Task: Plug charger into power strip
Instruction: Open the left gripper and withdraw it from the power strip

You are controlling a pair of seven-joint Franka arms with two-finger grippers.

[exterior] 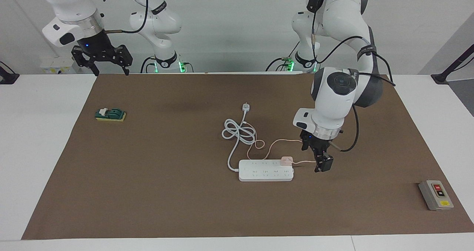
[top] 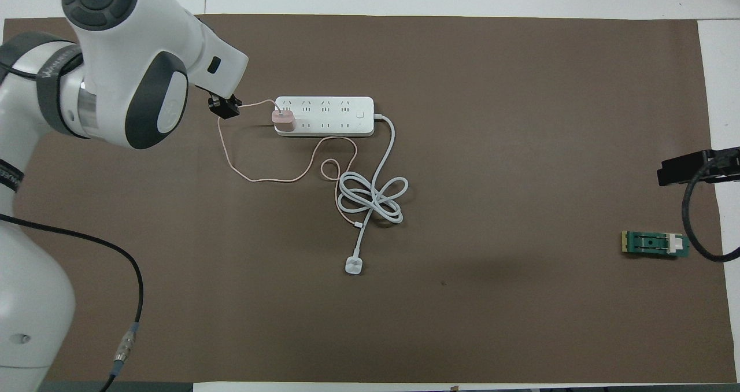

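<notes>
1. Start nearest the robots: your right end effector hangs with its fingers spread and empty over the desk edge by its own base. That arm waits, well apart from the work.

2. Next out, the thick white coiled cord lies on the brown mat, with its small white plug nearer to the robots than the coil.

3. Your left end effector is raised just off the left arm's end of the strip. Its fingers stand apart and hold nothing. The thin pink cable runs under it. From these angles I cannot tell whether it brushes the fingers.

4. The small pale pink cube-shaped charger sits upright on the flat white rectangular power strip, in the end socket of the row nearer to the robots, toward the left arm's end. It appears seated, so I judge the plugging done.

5. The relation that matters: the charger lies sideways from the left end effector, toward the right arm's end of the desk, along the strip's long axis, which runs from one arm's end toward the other. The left arm is by far the nearer. Pull away upward, clear of the cable.
</notes>
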